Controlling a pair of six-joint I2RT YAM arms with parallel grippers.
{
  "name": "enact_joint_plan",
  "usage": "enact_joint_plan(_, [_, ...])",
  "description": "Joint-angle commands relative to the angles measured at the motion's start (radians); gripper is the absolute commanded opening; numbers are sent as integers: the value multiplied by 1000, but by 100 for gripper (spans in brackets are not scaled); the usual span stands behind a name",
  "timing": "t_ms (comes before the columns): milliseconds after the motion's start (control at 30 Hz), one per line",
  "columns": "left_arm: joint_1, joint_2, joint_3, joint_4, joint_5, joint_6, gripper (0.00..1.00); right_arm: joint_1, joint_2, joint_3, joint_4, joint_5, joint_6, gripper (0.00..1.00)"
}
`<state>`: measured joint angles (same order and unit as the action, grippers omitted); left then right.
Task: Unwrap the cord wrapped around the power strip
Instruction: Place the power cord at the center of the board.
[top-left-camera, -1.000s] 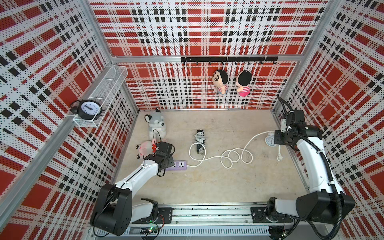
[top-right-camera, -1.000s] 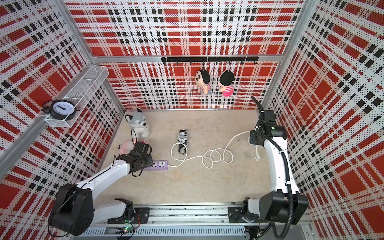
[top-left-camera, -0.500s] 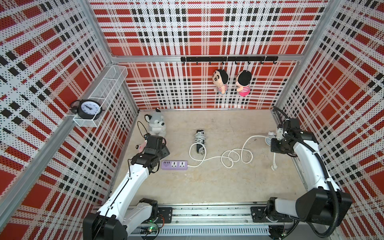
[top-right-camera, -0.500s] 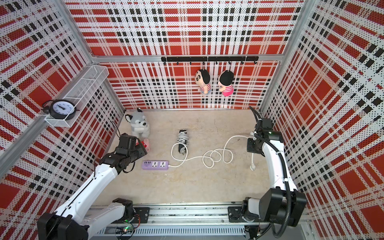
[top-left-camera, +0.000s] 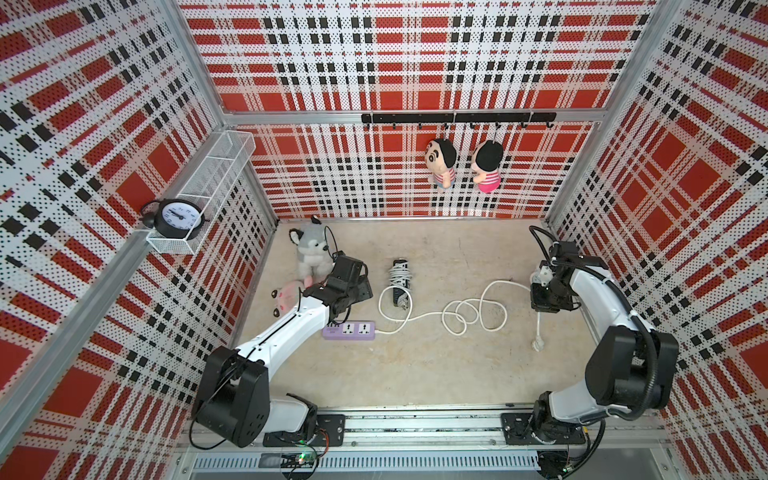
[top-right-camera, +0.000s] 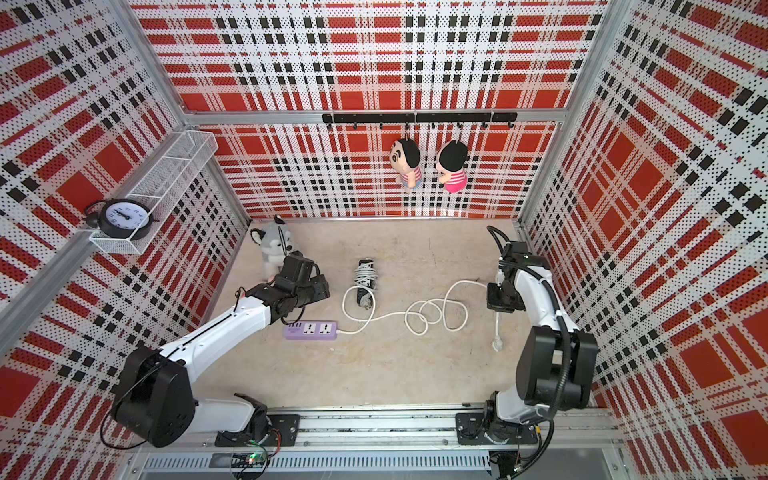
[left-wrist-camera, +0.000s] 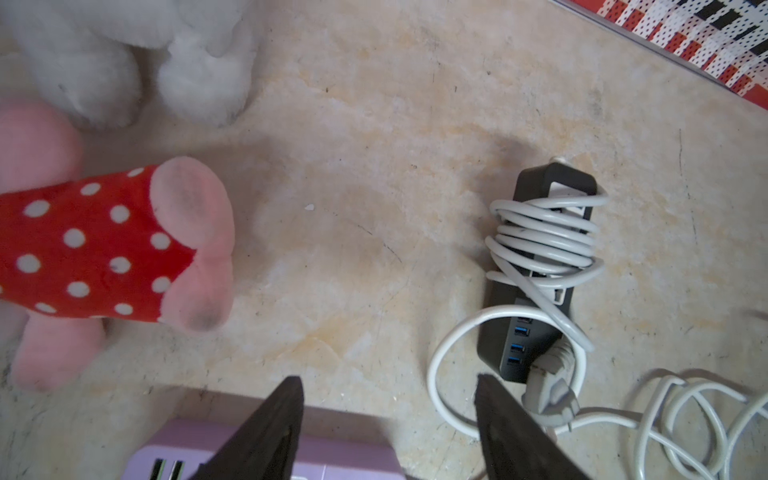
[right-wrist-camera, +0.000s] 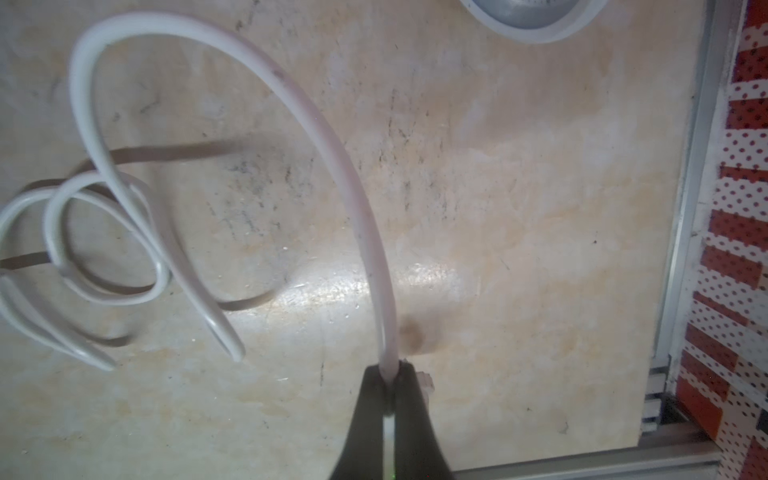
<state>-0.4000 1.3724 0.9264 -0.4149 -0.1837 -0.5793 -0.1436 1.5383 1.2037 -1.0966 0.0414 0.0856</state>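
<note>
The purple power strip (top-left-camera: 350, 331) lies bare, its white cord (right-wrist-camera: 360, 199) trailing from it in loose loops to the right gripper (right-wrist-camera: 388, 370), which pinches it near the plug (top-left-camera: 538, 344). Just behind the purple strip, the black power strip (left-wrist-camera: 496, 345) is still wound in grey cord (left-wrist-camera: 544, 237), which is likely the work left. The left gripper (left-wrist-camera: 386, 384) hangs spread and empty nearby.

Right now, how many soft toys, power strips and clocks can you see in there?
Soft toys: 4 (husky, pink pig, two hanging dolls)
Power strips: 2 (purple strip, black strip)
Clocks: 2 (black alarm clock, small white clock)
Total: 8
</note>
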Motion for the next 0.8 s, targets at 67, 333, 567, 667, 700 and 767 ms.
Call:
enact_joint_plan(67, [-3,27,21,59,22,46,70,15,82,14,-5,158,-25,5])
enact_joint_plan(333, [16,32,-20,105,55,65,70,16,143,27,36,127,-24,36])
enact_joint_plan(567, [-1,63,-17,186,141,113,71,33,47,130,11,-51,1,45])
enact_joint_plan(667, [-12,110,-8,234,204,126,70,141,6,152,50,-179,51,45])
enact_joint_plan(700, [-15,128,-10,258,235,127,70,203,1,148,88,-231,73,45])
enact_joint_plan(767, [-23,160,-12,287,265,131,68,315,0,125,206,-334,139,46])
